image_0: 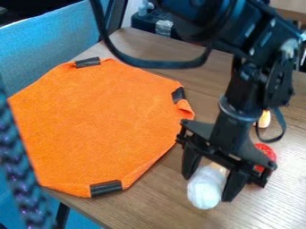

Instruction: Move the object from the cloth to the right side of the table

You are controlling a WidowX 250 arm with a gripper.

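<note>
The black gripper (206, 188) hangs over the wooden table at the lower right, clear of the cloth, with its fingers shut on a white rounded object (205, 195). One finger is on each side of the object, whose tan upper end sits up between them. To the left lies the orange cloth (101, 125), spread out with black strips on its edges. Whether the object touches the table, I cannot tell.
Right of the gripper, partly hidden by it, is a red object (266, 153). A small yellow-orange item (264, 119) lies behind the arm. The wooden table (161, 201) has its front edge at the lower left, and a braided cord crosses the left side.
</note>
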